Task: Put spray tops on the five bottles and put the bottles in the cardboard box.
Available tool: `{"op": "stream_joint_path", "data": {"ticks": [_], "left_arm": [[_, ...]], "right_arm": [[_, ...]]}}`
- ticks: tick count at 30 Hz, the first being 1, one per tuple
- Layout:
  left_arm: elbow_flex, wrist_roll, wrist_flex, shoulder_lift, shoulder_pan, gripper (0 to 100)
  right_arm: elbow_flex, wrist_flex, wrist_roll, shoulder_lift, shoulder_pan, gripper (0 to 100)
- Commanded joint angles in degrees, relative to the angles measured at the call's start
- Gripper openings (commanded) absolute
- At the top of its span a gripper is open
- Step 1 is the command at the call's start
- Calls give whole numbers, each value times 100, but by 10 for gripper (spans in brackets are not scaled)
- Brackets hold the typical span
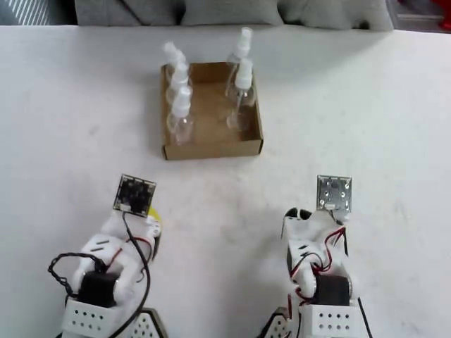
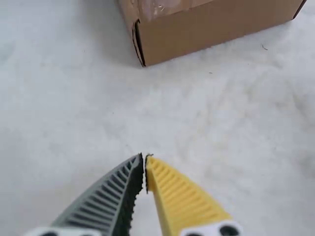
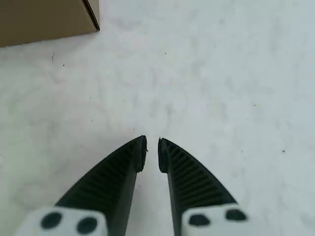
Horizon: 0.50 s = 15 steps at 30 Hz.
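Observation:
The cardboard box (image 1: 211, 149) stands at the middle back of the table. Inside it stand clear bottles with white spray tops, three along its left wall (image 1: 180, 107) and two along its right wall (image 1: 241, 86). My left gripper (image 2: 145, 164) is shut, grey and yellow tips touching, low over bare table in front of the box's corner (image 2: 211, 27). My right gripper (image 3: 151, 147) is shut with only a thin slit between its black fingers and holds nothing. A corner of the box (image 3: 44, 19) lies beyond it. Both arms sit drawn back near the table's front edge (image 1: 134, 232) (image 1: 313, 239).
The white table (image 1: 366, 113) is bare around the box. Grey cushions (image 1: 232, 10) line the far edge, and a red object (image 1: 426, 10) lies at the back right corner.

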Motion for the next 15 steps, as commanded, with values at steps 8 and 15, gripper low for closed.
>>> {"op": "stream_joint_path", "data": {"ticks": [8, 15], "left_arm": [[-9, -26, 62, -48, -66, 24], [-9, -26, 62, -48, -66, 24]], "right_arm": [[62, 1218, 9, -57, 119, 18], [62, 1244, -26, -57, 251, 17]]}}
